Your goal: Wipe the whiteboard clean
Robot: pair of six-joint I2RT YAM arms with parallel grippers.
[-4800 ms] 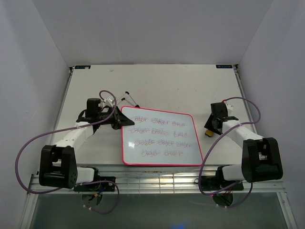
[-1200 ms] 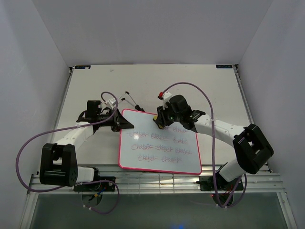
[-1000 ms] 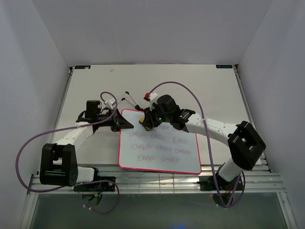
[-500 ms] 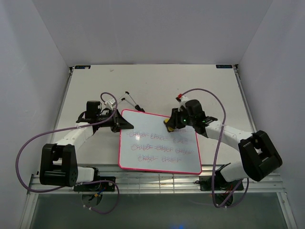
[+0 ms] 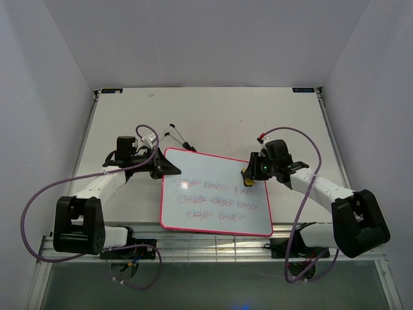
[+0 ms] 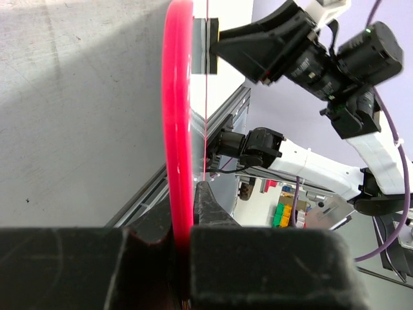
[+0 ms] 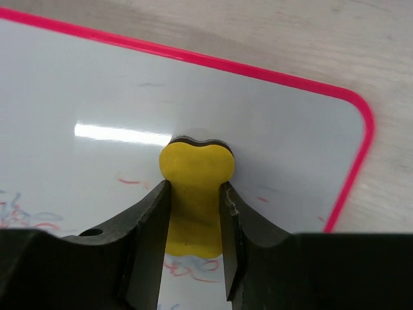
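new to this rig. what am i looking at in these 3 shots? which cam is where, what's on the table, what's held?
Two small robot arms, bolted at the near edge of a table. The wide shot is from a fixed camera above and behind them. The other two come from a camera on each wrist, looking along its own jaws. On the table lies a whiteboard with a pink-red frame, plus a thin-legged item, probably a small tripod. The left arm has its jaws shut on the board's left edge; its wrist view shows that edge side-on. The right arm grips a yellow eraser, held against the board near its far right corner. Writing covers the lower part.
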